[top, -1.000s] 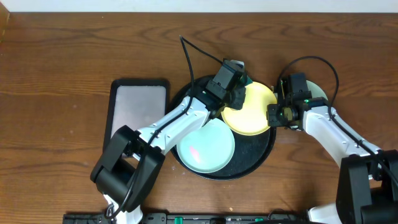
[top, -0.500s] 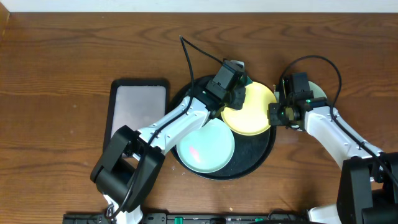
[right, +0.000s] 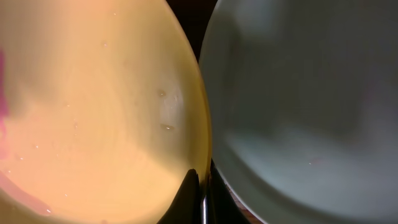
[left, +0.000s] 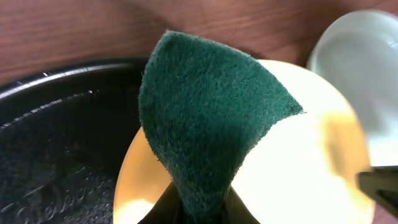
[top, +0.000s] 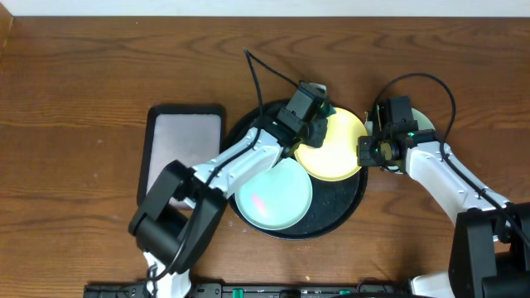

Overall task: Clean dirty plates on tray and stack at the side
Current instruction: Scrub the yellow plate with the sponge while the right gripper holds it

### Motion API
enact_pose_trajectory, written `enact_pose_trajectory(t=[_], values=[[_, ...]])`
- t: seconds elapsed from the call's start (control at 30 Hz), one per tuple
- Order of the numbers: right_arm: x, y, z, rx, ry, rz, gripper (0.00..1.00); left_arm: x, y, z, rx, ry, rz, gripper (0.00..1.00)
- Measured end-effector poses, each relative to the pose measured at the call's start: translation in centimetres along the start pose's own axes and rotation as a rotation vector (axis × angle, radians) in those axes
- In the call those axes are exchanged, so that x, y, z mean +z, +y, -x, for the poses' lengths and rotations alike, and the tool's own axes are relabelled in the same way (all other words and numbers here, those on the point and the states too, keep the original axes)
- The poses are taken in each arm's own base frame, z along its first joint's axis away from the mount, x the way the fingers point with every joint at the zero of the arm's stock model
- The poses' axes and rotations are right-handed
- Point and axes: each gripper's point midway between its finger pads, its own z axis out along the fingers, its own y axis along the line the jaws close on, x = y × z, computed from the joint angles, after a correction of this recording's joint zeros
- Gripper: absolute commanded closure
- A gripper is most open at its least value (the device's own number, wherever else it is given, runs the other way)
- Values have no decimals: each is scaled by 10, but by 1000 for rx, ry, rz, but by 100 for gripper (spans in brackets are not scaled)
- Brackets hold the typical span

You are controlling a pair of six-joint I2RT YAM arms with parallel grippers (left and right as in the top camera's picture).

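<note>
Closely: yellow plate (right: 93, 93), mint plate (right: 311, 93) (rims)

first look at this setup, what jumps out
The dark green scouring pad, pinched in the left gripper, stands over the yellow plate at the back right of the black tray. The right gripper clamps that plate's right rim. A smeared mint plate, its smear pink, lies at the tray's front, and a second mint plate sits off the tray to the right.
</note>
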Motion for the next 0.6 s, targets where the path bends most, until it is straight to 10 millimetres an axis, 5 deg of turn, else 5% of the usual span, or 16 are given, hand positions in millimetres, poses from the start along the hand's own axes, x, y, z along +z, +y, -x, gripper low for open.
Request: enact_pose_trajectory(t=[0.6], values=[[0,1,1,0,-2,3,99,28,8,-27,-20,80,10,93]])
